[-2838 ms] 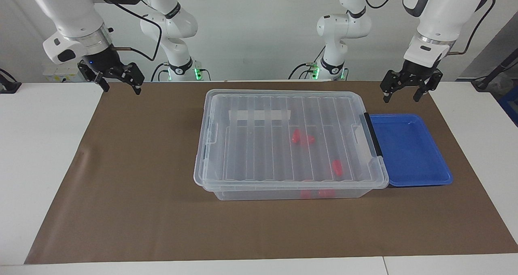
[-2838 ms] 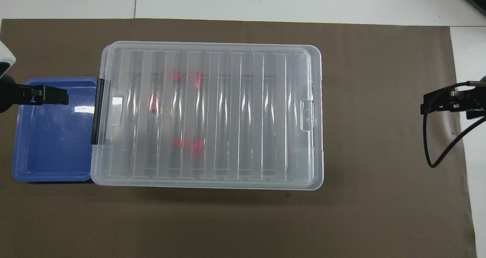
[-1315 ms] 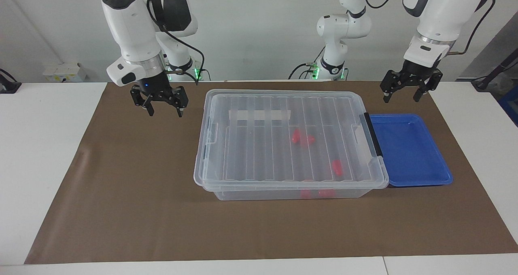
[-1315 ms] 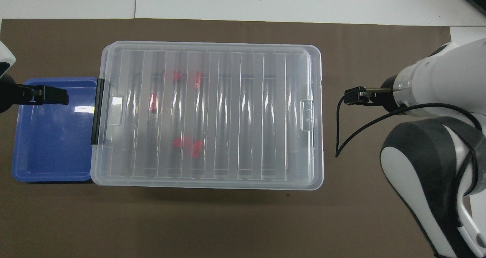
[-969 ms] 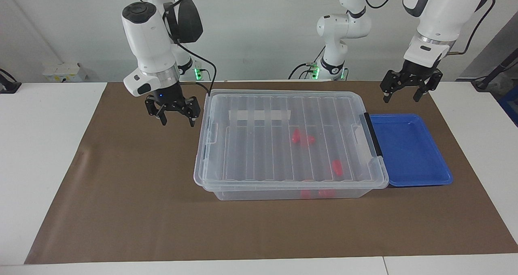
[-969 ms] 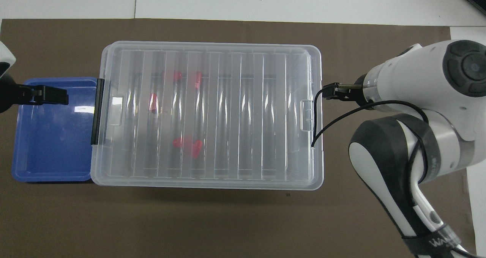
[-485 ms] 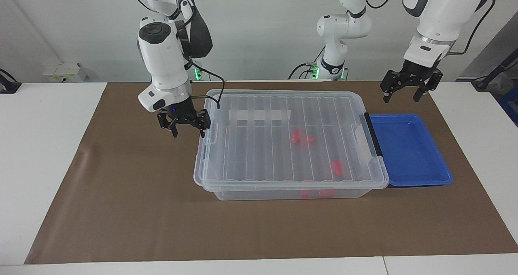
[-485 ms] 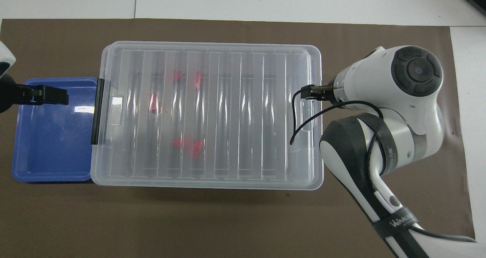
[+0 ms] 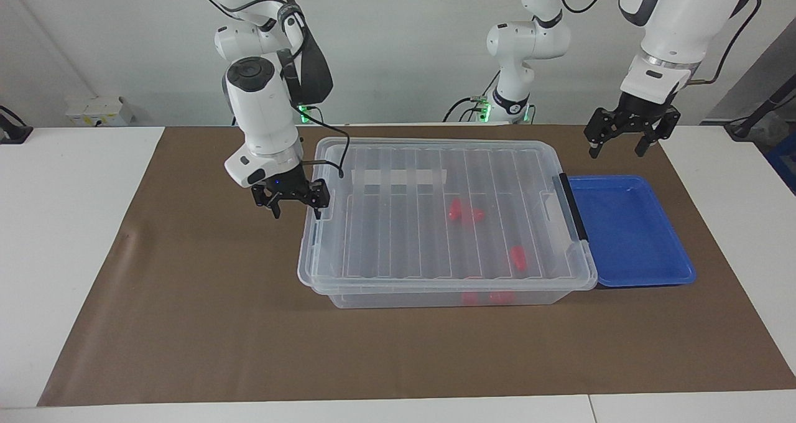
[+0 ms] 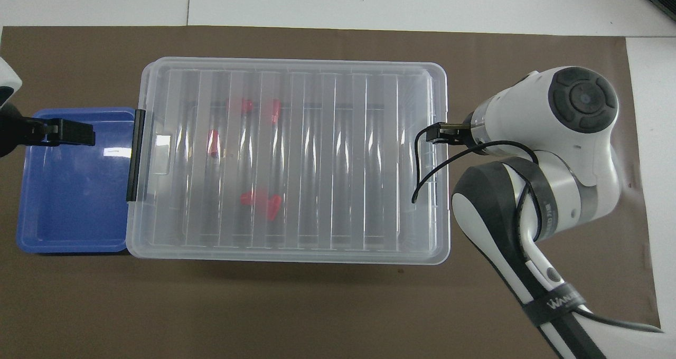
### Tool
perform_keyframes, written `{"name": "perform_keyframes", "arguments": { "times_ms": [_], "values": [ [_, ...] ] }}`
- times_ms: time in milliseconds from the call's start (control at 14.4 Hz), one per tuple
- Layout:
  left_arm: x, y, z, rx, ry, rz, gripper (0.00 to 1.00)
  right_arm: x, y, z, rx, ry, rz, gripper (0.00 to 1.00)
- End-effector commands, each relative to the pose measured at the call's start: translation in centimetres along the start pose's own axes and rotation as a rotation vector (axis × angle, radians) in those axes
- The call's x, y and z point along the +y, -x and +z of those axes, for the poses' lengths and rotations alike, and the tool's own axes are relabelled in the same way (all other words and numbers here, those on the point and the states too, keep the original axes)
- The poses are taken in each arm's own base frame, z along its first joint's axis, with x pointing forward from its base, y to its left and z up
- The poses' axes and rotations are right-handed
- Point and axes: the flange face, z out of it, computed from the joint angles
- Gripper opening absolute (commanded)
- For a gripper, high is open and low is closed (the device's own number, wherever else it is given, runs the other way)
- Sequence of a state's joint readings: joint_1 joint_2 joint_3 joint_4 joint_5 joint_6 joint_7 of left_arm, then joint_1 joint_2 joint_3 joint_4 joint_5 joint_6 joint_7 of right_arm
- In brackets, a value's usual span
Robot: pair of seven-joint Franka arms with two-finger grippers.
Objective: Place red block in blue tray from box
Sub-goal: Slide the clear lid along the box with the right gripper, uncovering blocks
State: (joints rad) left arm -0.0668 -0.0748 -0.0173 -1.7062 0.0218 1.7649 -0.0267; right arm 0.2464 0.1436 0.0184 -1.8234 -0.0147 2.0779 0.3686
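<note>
- The right arm reaches out from its base with the forearm nearly vertical and the wrist pointing straight down; the right gripper (image 9: 297, 212) hangs low at the box's (image 9: 398, 249) end toward the right arm's end of the table, just beside the lid's (image 9: 429, 162) edge clip. I cannot tell whether it touches the clip.
- Its fingers are spread apart and hold nothing. In the overhead view the gripper sticks out from the arm's white wrist housing.
- The left arm waits, elbow high and wrist tilted downward; the left gripper (image 9: 625, 144) hovers over the blue tray, fingers spread and empty.
- The box sits mid-mat with its ribbed clear lid on and its black clip handle (image 9: 573, 206) at the tray end.
- Several red blocks lie inside the box; one red block (image 9: 517, 257) shows through the lid toward the tray end, a pair (image 9: 465, 212) lies nearer the robots, and more sit against the wall farthest from the robots.
- The blue tray rests touching the box, at the left arm's end.
</note>
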Motion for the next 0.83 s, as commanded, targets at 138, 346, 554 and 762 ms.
{"name": "perform_keyframes", "arguments": {
  "times_ms": [138, 346, 554, 762],
  "values": [
    [-0.1, 0.8, -0.4, -0.003, 0.004, -0.006, 1.0, 2.1, 0.9, -0.1, -0.026, 0.006, -0.024, 0.98],
    [-0.1, 0.8, -0.4, -0.003, 0.004, -0.006, 1.0, 3.6, 0.5, -0.1, -0.03, 0.009, -0.053, 0.99],
    [-0.1, 0.8, -0.4, -0.003, 0.004, -0.006, 1.0, 4.9, 0.3, -0.1, -0.037, 0.012, -0.072, 0.99],
    [-0.1, 0.8, -0.4, -0.003, 0.004, -0.006, 1.0, 7.7, 0.1, 0.1, -0.074, 0.023, -0.093, 0.99]
  ]
}}
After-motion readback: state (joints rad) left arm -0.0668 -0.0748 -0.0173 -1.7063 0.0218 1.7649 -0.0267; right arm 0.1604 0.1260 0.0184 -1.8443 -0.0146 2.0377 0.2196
